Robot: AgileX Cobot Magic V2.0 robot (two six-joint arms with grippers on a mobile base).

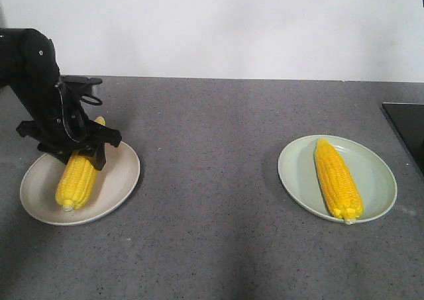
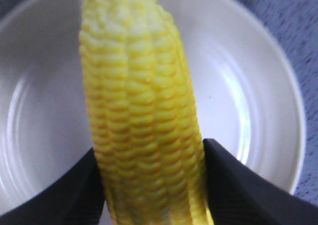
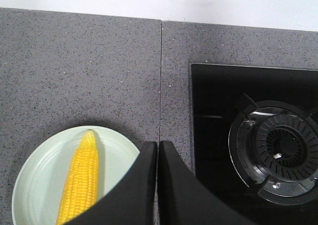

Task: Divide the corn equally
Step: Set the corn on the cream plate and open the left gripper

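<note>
Distribution near complete: bright yellow kernelled cob (image 1: 338, 179) lies on pale green round plate (image 1: 377, 167); second yellow cob (image 1: 78, 177) over cream round plate (image 1: 122, 177), clamped by black left gripper (image 1: 79, 144). Right gripper (image 3: 158, 158) clenched, empty. Remaining: release, withdraw.

The left gripper (image 1: 78, 144) covers the upper part of the left cob (image 1: 77, 175), so only a bit of its tip shows behind the black arm. In the left wrist view that cob runs off the top and bottom edges (its near kernels blurred). The hob (image 1: 405, 129) is cut by the front view's right edge. The right fingers (image 3: 149, 185) hide part of the green plate (image 3: 39, 178); whether they quite touch each other is hard to tell.
</note>
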